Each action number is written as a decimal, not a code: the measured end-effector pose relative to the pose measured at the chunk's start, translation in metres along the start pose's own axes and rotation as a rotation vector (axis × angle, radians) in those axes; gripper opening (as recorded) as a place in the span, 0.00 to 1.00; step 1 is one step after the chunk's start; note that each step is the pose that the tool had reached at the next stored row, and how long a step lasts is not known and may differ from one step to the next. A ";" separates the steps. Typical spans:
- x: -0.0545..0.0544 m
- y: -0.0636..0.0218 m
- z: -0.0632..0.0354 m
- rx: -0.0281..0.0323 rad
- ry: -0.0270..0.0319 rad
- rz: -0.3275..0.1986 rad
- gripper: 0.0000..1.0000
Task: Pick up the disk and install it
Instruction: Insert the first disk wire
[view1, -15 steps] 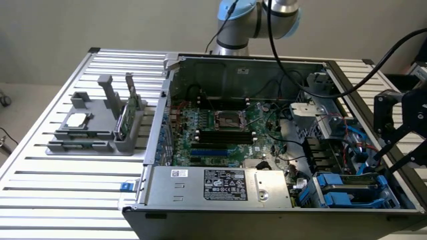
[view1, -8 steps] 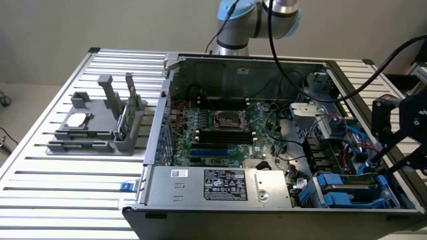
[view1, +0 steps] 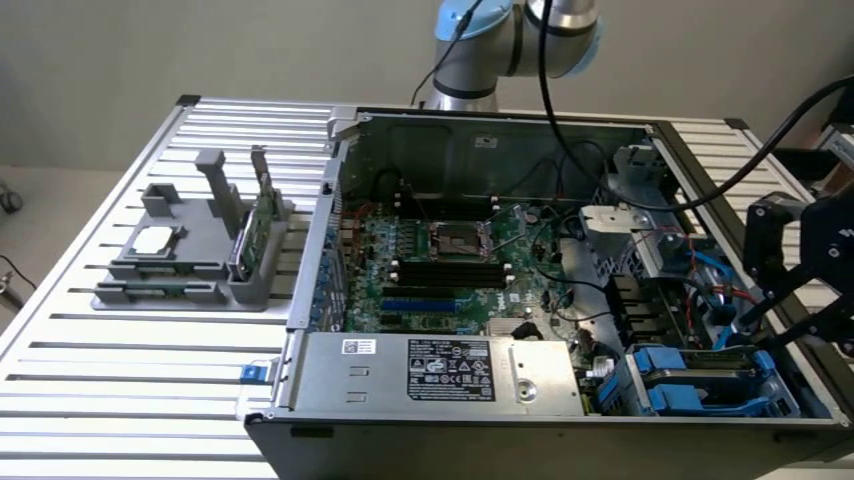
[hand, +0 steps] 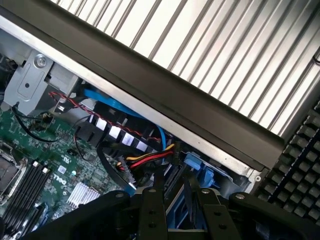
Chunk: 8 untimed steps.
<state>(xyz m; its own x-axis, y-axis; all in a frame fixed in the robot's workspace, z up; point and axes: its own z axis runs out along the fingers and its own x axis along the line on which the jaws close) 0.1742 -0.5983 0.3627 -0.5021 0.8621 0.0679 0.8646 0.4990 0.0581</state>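
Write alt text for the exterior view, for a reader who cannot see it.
An open computer case lies on a slatted metal table, its motherboard exposed, with a black robot claw over its side at the exterior view's right, near blue drive carriers. A grey fixture stands at that view's left.

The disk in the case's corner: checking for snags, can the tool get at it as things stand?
Probably yes: the tool hangs right over the disk, the case is open; nearby cables could snag.
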 end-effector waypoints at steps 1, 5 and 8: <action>-0.001 -0.0004 0.0014 -0.0011 0.0017 0.002 0.31; -0.005 -0.0022 0.0071 -0.0075 0.0116 0.008 0.31; -0.007 -0.0023 0.0099 -0.0151 0.0243 0.010 0.31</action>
<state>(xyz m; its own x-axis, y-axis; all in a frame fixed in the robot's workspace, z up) 0.1761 -0.6050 0.3523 -0.4936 0.8648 0.0928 0.8695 0.4885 0.0723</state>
